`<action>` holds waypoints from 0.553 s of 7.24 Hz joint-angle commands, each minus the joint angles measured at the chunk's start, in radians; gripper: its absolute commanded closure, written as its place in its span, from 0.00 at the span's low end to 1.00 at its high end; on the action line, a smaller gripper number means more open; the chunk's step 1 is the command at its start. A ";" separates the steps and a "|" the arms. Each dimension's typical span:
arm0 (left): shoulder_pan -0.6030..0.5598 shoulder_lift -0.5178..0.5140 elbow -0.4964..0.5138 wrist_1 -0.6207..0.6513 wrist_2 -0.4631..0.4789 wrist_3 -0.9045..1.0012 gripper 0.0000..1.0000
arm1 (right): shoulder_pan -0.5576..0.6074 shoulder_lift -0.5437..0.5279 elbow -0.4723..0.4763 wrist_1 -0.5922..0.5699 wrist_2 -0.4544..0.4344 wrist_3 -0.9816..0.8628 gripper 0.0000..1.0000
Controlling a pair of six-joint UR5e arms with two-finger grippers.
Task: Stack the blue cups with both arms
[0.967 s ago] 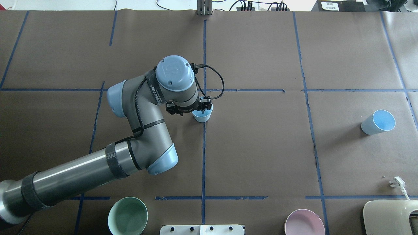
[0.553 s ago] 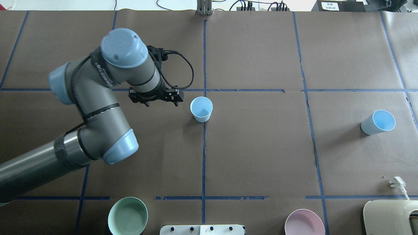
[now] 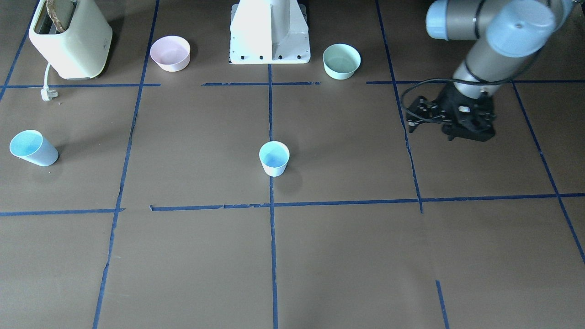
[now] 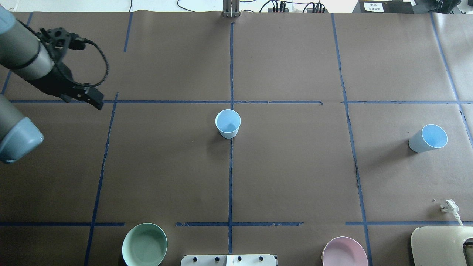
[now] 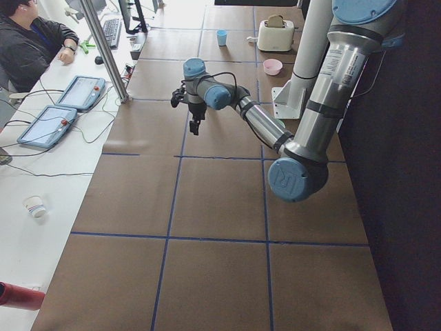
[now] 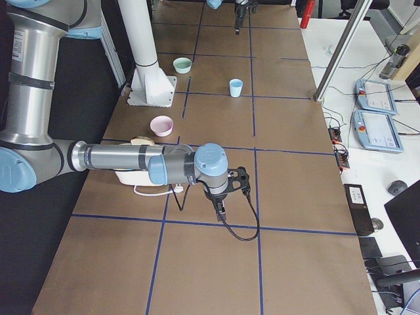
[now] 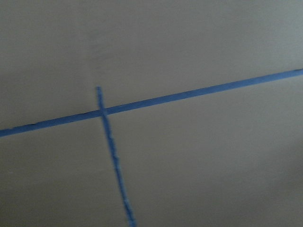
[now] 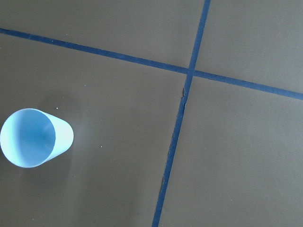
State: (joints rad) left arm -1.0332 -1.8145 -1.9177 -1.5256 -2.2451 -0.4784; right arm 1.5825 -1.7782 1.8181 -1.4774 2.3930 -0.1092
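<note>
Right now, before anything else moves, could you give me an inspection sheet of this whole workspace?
Surface: brown table, flat, gridded with blue tape.
Job's things: one blue cup upright at centre; second blue cup far to the robot's right; not stacked.
Clutter: green bowl, pink bowl, toaster with its plug lying loose.
Pincers: left pincer over bare table, holding nothing, opening unclear; right pincer over bare table, state unclear.
Cables: black cable loops off the left wrist.
Surroundings: white pedestal; a seated person beside the table.
</note>
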 commanded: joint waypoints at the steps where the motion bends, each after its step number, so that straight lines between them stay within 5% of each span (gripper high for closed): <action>1: -0.297 0.182 0.050 0.008 -0.109 0.424 0.00 | -0.053 0.057 0.006 0.000 0.002 0.161 0.00; 4: -0.549 0.355 0.164 -0.001 -0.140 0.645 0.00 | -0.148 0.131 0.018 0.000 -0.009 0.334 0.00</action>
State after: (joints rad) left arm -1.4919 -1.5400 -1.7849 -1.5212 -2.3779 0.0956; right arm 1.4764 -1.6728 1.8283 -1.4772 2.3892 0.1511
